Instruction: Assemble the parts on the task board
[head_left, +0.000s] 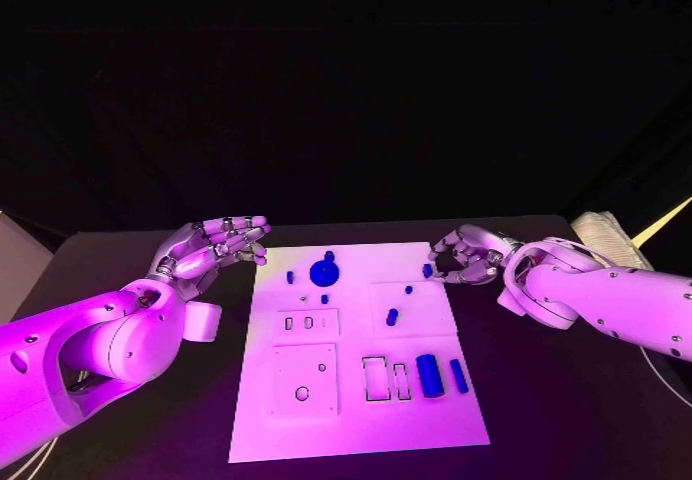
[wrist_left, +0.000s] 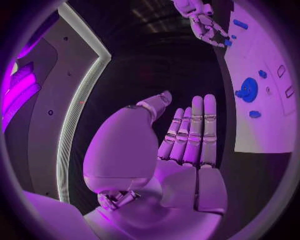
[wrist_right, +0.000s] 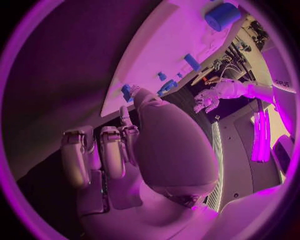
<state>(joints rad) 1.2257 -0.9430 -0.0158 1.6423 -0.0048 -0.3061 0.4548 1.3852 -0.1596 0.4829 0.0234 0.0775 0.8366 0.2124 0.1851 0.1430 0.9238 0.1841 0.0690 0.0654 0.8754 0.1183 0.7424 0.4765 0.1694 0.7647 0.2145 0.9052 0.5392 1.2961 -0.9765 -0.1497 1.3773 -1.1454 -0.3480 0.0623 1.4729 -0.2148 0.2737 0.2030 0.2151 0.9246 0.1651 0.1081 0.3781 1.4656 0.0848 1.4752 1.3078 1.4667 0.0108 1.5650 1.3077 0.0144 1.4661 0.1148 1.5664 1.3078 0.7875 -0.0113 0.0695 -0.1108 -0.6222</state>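
Task board (head_left: 358, 420) lies mid-counter, carrying small blue parts: a disc (head_left: 323, 270) far, a cylinder (head_left: 428, 375) near right. Likely light, rigid, slippery; pinch at sides. Left hand (head_left: 216, 245) open. Right hand (head_left: 469, 257) curled by a small blue part (head_left: 427, 270); grip indeterminate.

Task board (head_left: 433, 420): flat matt plate, looks like smooth plastic, with shallow cut-out recesses; blue parts on it, e.g. the round disc part (head_left: 323, 269) and the cylinder (head_left: 428, 375), read as smooth, slightly glossy plastic. Table (head_left: 577, 420) is a matt dark surface, no sheen. Both arms are glossy smooth hard shells; left hand (head_left: 214, 245) and right hand (head_left: 469, 257) have a satin metallic finish with visible seams.
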